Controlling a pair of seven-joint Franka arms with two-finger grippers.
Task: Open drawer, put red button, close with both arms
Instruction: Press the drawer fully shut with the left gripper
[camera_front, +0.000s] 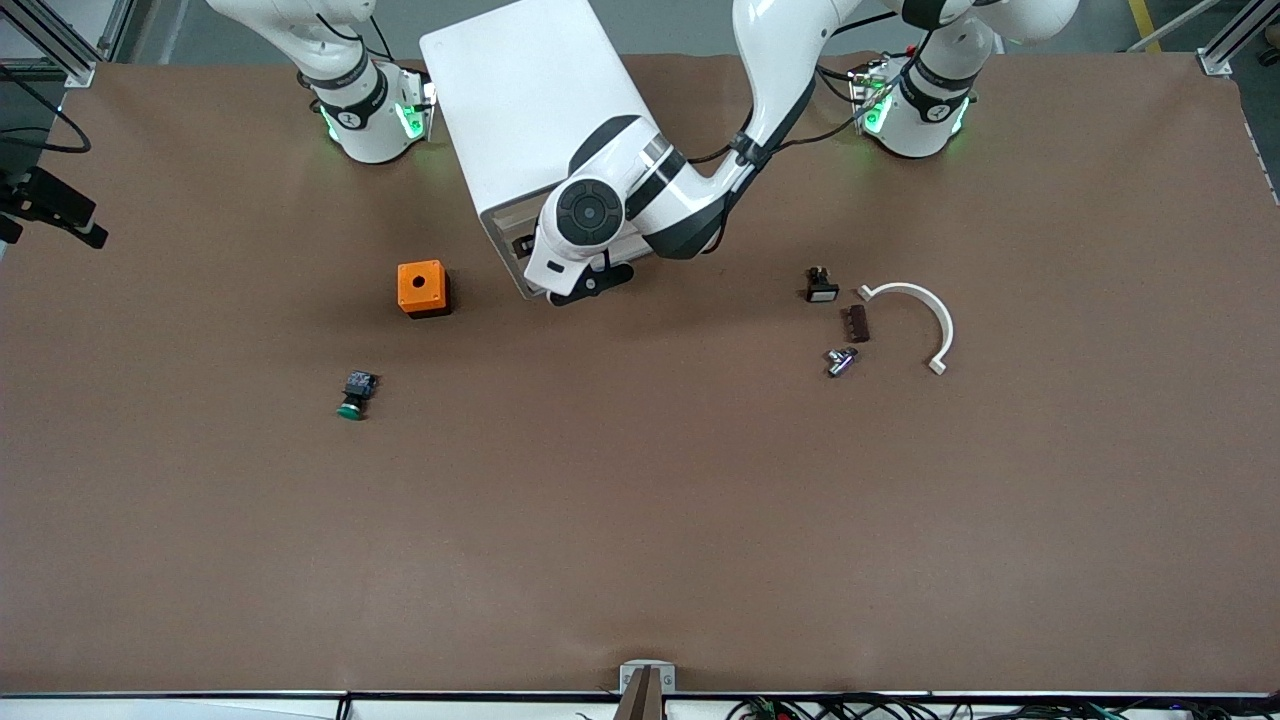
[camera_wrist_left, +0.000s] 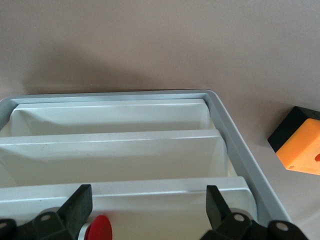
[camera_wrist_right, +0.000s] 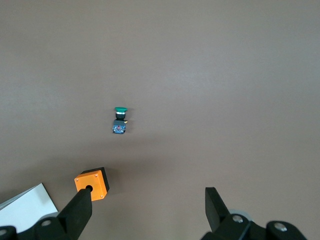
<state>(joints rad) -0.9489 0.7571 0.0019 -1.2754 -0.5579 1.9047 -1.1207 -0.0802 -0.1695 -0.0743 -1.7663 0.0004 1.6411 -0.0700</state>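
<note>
The white cabinet (camera_front: 520, 110) stands between the two arm bases. My left gripper (camera_front: 585, 288) is at its front, and the left arm covers most of the drawer fronts. In the left wrist view my left gripper (camera_wrist_left: 148, 200) is open and empty over a drawer (camera_wrist_left: 165, 186). The red button (camera_wrist_left: 98, 229) lies inside that drawer, close to one finger (camera_wrist_left: 80, 200). Two more drawers (camera_wrist_left: 115, 150) show stacked in the grey frame (camera_wrist_left: 240, 150). My right gripper (camera_wrist_right: 147, 202) is open and empty, high over the bare table. It is at the left edge of the front view.
An orange box (camera_front: 422, 288) with a round hole stands beside the cabinet toward the right arm's end, and shows in both wrist views (camera_wrist_left: 300, 145) (camera_wrist_right: 92, 182). A green-capped button (camera_front: 355, 395) (camera_wrist_right: 120, 120) lies nearer the camera. Small parts (camera_front: 822, 285) and a white curved piece (camera_front: 929, 298) lie toward the left arm's end.
</note>
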